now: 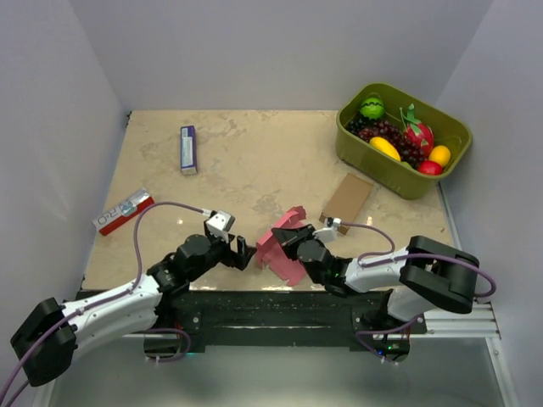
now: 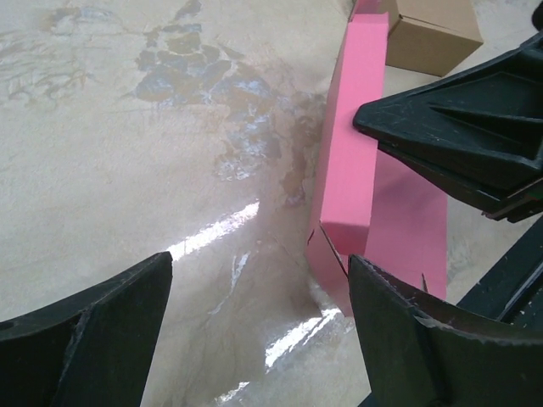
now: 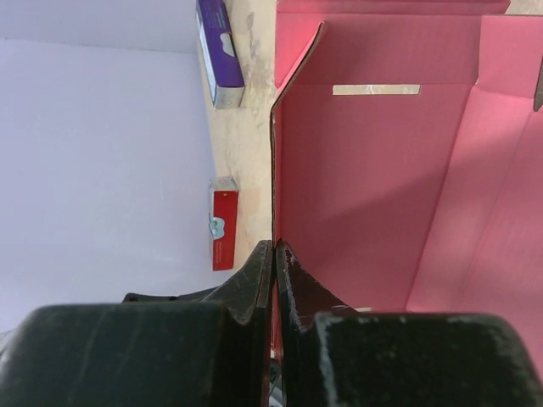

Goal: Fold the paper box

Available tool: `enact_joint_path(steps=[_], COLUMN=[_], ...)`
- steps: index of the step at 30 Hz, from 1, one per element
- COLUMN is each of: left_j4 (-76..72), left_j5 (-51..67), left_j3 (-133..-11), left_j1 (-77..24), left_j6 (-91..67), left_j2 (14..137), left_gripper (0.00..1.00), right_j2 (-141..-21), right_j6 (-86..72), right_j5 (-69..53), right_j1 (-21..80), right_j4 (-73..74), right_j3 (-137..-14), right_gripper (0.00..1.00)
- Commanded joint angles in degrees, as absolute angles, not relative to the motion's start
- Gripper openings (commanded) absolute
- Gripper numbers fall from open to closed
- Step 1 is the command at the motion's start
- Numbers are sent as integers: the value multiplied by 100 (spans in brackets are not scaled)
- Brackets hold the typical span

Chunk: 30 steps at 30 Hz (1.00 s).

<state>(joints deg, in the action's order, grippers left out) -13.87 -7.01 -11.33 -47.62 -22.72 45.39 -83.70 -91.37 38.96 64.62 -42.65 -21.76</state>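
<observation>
Front and centre: paper box (image 1: 287, 270) tight in right gripper (image 3: 273, 254), left gripper (image 2: 259, 264) wide.

Matt card paper box (image 2: 344, 188), glossy table (image 2: 127, 170)

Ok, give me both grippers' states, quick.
Left gripper: jaws open, holding nothing, beside the thin pink-red card paper box.
Right gripper: jaws shut on a wall of that box.

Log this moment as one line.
right gripper: shut on paper box wall | left gripper: open beside box | box: partly folded
</observation>
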Motion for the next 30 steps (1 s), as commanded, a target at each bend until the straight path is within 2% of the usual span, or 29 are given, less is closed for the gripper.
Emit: enact_joint_path(steps=[1, 4, 10, 19, 30], left_j4=[-2038, -1943, -1891, -1380, -3058], left_j5=[-588, -1044, -1106, -1170, -106], left_j3=[-854, -713, -466, -790, -448], left_j1=[-4720, -4720, -4702, -4693, -4939], left_j6=[-2144, -2407, -2504, -3014, -2901], left_j2=[4544, 4316, 3358, 4376, 5528], left_gripper=[88, 88, 91, 85, 76], right_j2=[-8499, -8517, -8376, -8314, -8306], right_j6=[-9053, -9123, -9167, -9237, -9237], right_j5=[3999, 4043, 4139, 4192, 4219], right_j1=[6425, 6416, 6398, 6398, 6407], right_j4=[-5096, -5168, -4975, -4887, -4781], right_j3=[-1987, -1855, -1740, -1670, -1705], right_gripper=[0, 0, 0, 0, 0])
